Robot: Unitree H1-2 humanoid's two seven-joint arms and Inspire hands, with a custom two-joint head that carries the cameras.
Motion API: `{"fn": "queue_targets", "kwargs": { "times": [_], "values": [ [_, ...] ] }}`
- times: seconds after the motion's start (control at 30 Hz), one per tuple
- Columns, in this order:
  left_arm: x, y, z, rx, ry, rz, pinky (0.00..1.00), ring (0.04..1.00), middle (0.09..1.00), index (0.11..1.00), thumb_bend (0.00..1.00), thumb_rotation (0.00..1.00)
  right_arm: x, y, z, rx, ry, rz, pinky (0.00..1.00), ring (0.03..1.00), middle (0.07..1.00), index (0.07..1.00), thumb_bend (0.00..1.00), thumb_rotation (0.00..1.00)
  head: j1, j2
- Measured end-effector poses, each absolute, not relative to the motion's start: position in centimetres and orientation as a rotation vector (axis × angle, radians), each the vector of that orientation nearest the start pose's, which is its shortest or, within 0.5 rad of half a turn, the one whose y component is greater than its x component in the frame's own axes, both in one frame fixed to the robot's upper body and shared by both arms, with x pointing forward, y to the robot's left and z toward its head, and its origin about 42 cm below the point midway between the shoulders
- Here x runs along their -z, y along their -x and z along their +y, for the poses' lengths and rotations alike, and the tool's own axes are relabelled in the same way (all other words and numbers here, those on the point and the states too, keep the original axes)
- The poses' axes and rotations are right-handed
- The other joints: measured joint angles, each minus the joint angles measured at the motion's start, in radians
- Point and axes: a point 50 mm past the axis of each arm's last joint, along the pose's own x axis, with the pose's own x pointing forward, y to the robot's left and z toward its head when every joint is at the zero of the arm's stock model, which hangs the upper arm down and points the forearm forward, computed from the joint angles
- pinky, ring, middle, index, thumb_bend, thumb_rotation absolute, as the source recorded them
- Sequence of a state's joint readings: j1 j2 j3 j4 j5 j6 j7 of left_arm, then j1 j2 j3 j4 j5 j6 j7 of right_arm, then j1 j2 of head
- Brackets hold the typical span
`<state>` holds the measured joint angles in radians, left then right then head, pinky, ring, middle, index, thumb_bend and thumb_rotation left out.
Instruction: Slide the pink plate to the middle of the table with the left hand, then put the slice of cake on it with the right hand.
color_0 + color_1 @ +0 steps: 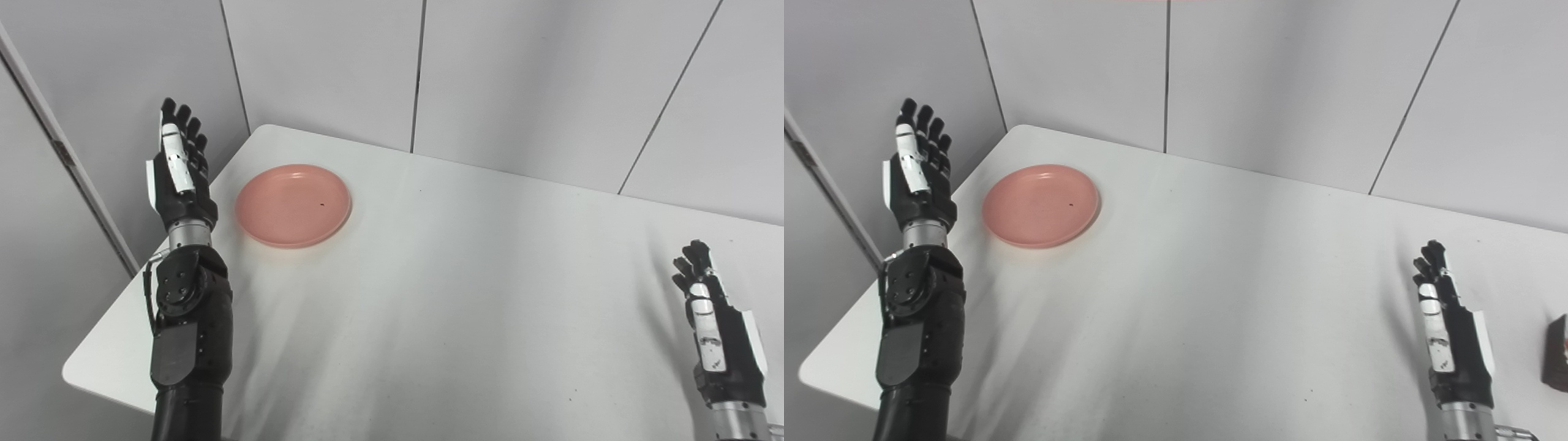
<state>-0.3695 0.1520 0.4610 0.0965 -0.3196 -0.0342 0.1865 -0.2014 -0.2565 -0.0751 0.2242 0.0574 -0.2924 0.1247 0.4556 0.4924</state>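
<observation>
The pink plate [293,204] lies flat near the table's far left corner, with nothing on it. My left hand [179,166] is raised upright just left of the plate, over the table's left edge, fingers straight and apart, holding nothing. My right hand [1450,332] stands upright at the right side of the table, fingers slightly curled, holding nothing. The slice of cake [1557,353] shows only as a dark brown piece cut off by the right edge of the right eye view, a short way right of my right hand.
The white table [465,294] runs from the left corner to past the picture's right edge. Grey wall panels [508,73] close it in at the back and left. The table's left edge [116,306] drops off beside my left forearm.
</observation>
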Motion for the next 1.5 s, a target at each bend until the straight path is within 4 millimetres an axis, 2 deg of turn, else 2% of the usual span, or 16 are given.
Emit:
{"fn": "queue_targets", "kwargs": {
  "times": [0.27, 0.77, 1.13, 1.33, 1.5],
  "values": [
    [-18.4, -37.3, 37.6, -0.555, 0.308, -0.317, 1.00, 0.966, 0.968, 0.964, 0.41, 1.00, -13.1, -34.8, -30.7, -0.075, 0.221, -0.264, 0.95, 0.944, 0.963, 0.969, 0.30, 1.00, 0.006, 0.002],
    [-16.3, -37.2, 40.0, -0.609, 0.338, -0.262, 1.00, 0.975, 0.977, 0.976, 0.41, 1.00, -13.2, -35.1, -30.9, -0.086, 0.229, -0.289, 0.95, 0.944, 0.965, 0.972, 0.34, 1.00, 0.003, 0.009],
    [-15.3, -37.3, 40.2, -0.612, 0.342, -0.222, 1.00, 0.962, 0.959, 0.963, 0.40, 1.00, -13.2, -35.2, -31.3, -0.085, 0.252, -0.290, 0.93, 0.935, 0.956, 0.962, 0.35, 1.00, -0.003, 0.011],
    [-13.5, -37.5, 40.3, -0.622, 0.343, -0.159, 1.00, 0.952, 0.943, 0.946, 0.40, 1.00, -13.2, -35.2, -31.3, -0.083, 0.251, -0.291, 0.93, 0.936, 0.955, 0.960, 0.36, 1.00, 0.000, 0.014],
    [-13.5, -37.6, 40.1, -0.614, 0.340, -0.157, 1.00, 0.946, 0.936, 0.939, 0.40, 1.00, -13.2, -35.2, -31.3, -0.083, 0.257, -0.290, 0.92, 0.933, 0.954, 0.958, 0.35, 1.00, 0.000, 0.015]
  ]
}}
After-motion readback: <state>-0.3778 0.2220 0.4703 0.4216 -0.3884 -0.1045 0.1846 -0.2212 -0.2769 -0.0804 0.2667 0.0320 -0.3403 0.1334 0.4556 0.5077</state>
